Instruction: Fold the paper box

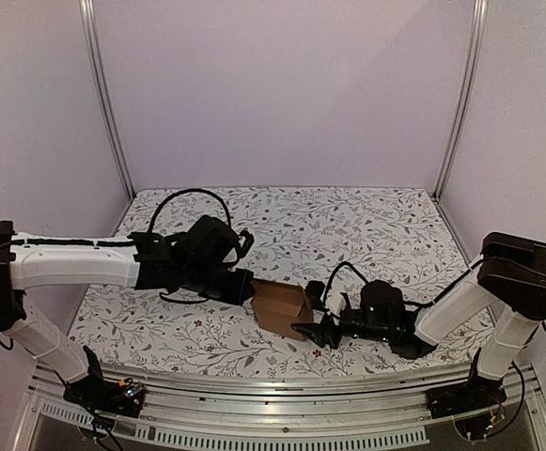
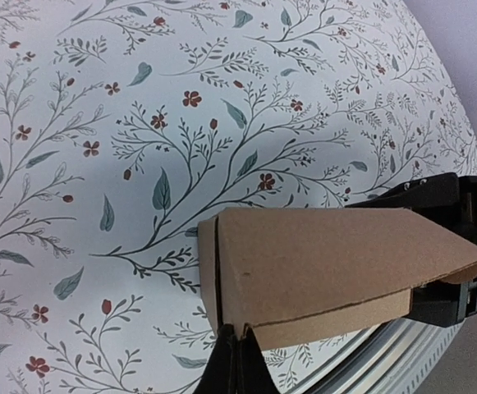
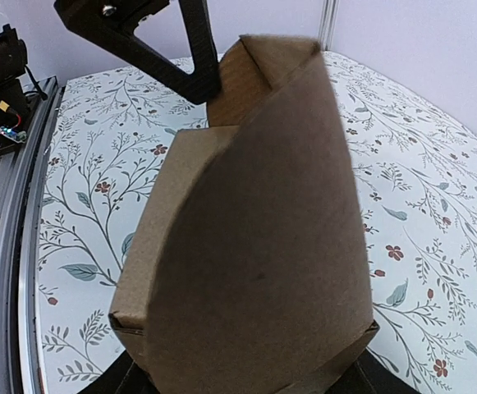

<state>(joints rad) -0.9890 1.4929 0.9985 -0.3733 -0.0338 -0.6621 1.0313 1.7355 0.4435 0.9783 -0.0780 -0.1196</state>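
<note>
Now the paper box (image 1: 280, 305) stands near the surface's (image 1: 348, 225) front edge, directly between your hands: the right hand (image 1: 321, 329) clamps its right end, while the left hand (image 1: 244, 287), fingers pressed together, touches its left side.

The top external camera looks down from above and behind the arm bases (image 1: 108, 393), taking in the whole floral-printed white worktop (image 1: 366, 221) from a distance. The left wrist camera looks steeply down on that worktop at the plain brown cardboard box (image 2: 320, 271), close by. The right wrist camera faces the opposite way, the box filling its frame. All three share the box.
</note>
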